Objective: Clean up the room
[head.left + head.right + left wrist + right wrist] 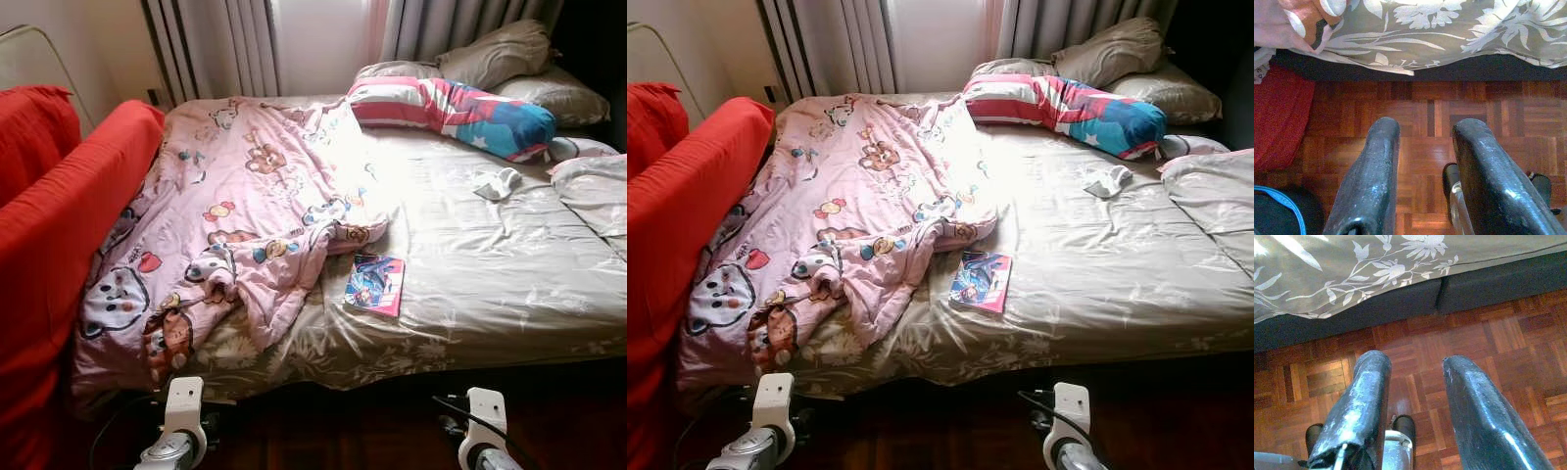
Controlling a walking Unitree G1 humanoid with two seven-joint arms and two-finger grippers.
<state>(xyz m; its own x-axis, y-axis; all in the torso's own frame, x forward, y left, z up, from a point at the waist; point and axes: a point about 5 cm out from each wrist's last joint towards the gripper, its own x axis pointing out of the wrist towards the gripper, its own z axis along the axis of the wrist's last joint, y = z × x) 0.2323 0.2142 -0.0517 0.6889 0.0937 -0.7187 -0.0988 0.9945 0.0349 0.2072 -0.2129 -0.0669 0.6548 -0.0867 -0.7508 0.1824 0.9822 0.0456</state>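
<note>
Two grippers hung low at the foot of an unmade bed (509, 294), both empty.

The left gripper (1422, 132) and the right gripper (1413, 364) had their fingers spread apart over the parquet floor (1415, 112), just short of the floral sheet's (1327, 274) hanging edge. On the bed, a pink cartoon blanket (245, 206) lay crumpled along the robot's left side, against a red sofa (69, 215). A comic book (375, 283) lay flat beside the blanket's lower corner. A striped pillow (451, 113) and a small white cloth (498, 183) sat farther back.
</note>
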